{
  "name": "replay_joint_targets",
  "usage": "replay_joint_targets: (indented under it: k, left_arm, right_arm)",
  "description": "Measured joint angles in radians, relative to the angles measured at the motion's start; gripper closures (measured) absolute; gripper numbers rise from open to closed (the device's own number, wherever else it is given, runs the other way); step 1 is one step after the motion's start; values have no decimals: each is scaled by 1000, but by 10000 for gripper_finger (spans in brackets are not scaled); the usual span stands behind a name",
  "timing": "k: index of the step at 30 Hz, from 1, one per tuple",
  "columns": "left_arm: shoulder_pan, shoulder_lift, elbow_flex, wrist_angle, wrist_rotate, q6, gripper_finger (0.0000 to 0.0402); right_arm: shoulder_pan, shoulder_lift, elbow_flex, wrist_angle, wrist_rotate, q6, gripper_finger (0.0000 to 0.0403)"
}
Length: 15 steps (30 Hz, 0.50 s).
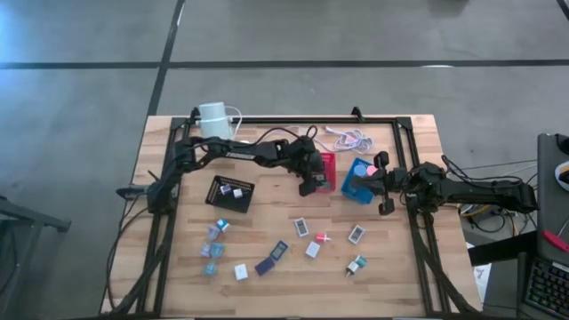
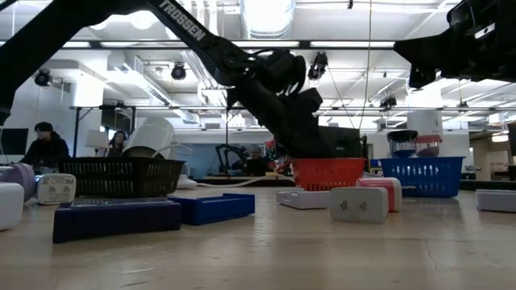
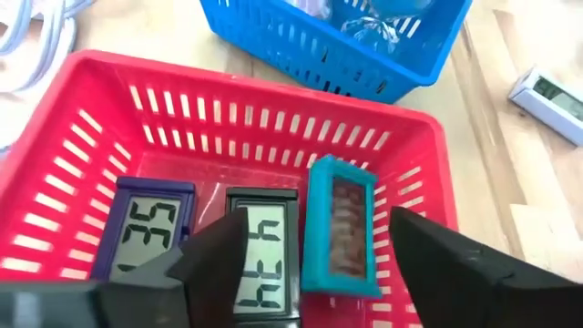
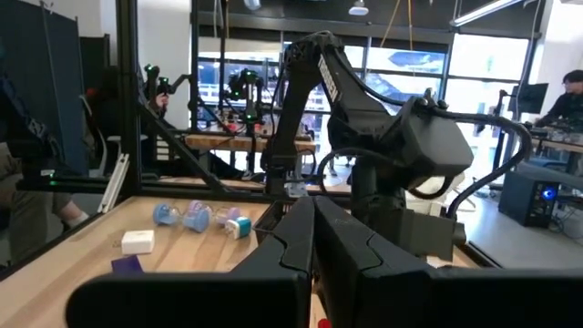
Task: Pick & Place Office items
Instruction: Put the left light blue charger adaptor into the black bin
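Observation:
My left gripper hangs open over the red tray, also seen from above. A teal piece stands on its edge in the tray between the spread fingers, apart from both. Beside it, a black piece and a purple piece lie flat, showing their displays. My right gripper is shut and hovers level at the blue tray; its fingers meet. Several more small pieces lie scattered on the near half of the table.
A black tray holding a few pieces sits left of centre. A white cylinder and its white cable lie near the far edge. The blue tray stands right beside the red one. People sit in the room behind.

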Motion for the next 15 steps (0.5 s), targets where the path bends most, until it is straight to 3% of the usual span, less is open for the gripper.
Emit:
replay_joint_targets:
  k: [4,8,15]
  left_arm:
    - [-1,-78,-2,-103,22,55,118]
    - [-13,-241,-70,-150,34,118,136]
    - [-39,-696,-508,305,23,122,219]
  right_arm:
    - [0,0,0,-2,0,2,394]
    - [0,0,0,-9,0,1,394]
    - [0,0,0,-8,-1,13,394]
